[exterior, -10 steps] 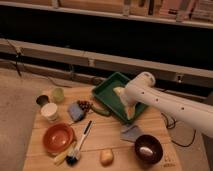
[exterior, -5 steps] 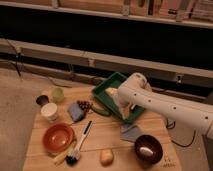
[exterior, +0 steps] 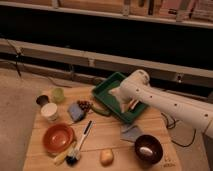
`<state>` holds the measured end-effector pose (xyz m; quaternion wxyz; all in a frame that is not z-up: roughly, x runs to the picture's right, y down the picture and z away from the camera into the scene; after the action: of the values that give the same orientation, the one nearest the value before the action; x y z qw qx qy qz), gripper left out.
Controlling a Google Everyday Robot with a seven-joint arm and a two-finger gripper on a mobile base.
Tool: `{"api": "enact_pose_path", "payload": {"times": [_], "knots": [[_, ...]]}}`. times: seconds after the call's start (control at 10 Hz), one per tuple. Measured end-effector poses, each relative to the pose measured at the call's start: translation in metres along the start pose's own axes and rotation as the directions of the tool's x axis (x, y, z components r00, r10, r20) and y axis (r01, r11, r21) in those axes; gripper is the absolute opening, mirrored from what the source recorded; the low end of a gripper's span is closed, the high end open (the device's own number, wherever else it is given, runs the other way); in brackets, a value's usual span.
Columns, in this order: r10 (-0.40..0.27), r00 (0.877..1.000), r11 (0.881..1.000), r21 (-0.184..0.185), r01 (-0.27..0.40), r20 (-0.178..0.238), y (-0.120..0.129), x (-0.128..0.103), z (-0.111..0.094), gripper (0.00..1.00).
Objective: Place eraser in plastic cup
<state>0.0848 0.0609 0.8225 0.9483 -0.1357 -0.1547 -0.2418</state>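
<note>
The white arm [exterior: 165, 102] reaches in from the right. Its end effector [exterior: 126, 104] sits low over the green tray [exterior: 106, 93] at the back of the tabletop [exterior: 107, 134]. It is apart. The eraser cannot be made out. The pale green plastic cup [exterior: 58, 95] stands upright at the left, well apart from the tray.

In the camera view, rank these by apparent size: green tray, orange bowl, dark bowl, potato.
1. green tray
2. orange bowl and dark bowl, about alike
3. potato
The claw hangs over the tray.
</note>
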Motion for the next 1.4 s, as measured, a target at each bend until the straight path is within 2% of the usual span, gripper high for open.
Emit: {"api": "enact_pose_path", "payload": {"times": [0.2, 0.5, 0.8, 1.1, 1.4], "knots": [[-0.008, 1.0, 1.0, -0.001, 0.008, 0.0, -0.009, 0.016, 0.001, 0.8], [-0.021, 1.0, 0.999, -0.037, 0.021, 0.003, -0.008, 0.033, 0.012, 0.8], [-0.027, 1.0, 0.994, -0.104, 0.026, -0.009, 0.006, 0.06, 0.02, 0.8], [-0.02, 1.0, 0.99, -0.141, 0.017, -0.021, 0.02, 0.084, 0.022, 0.8], [-0.026, 1.0, 0.985, -0.17, 0.024, -0.01, 0.026, 0.094, 0.042, 0.8]]}}
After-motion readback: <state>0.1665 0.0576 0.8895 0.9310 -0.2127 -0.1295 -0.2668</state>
